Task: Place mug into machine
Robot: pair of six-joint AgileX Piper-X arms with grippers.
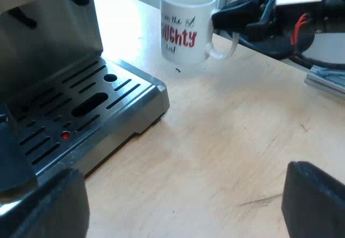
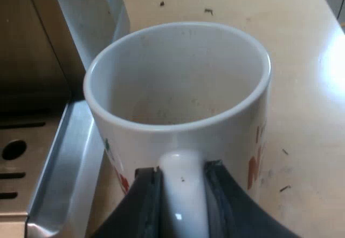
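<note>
- Fingers point(image 1: 315, 200) of the left gripper point(image 1: 180, 195) are spread wide with nothing between them, hanging over the bare table point(image 1: 232, 141) by the tray's point(image 1: 81, 108) corner.
- The mug point(image 1: 186, 25) is upright and empty, near the tray but not on it. I cannot tell whether its base touches the table. With its handle point(image 2: 182, 178) as six o'clock, the tray lies at about nine to ten.
- The right gripper point(image 2: 183, 205) is closed on the handle, one finger on either side.
- Step, as I judge it: the grasp is made and the carry is not yet done.
- Next: lift clear of the tray's lip, shift toward nine o'clock, and set the mug down upright on the tray under the machine point(image 1: 48, 27).
</note>
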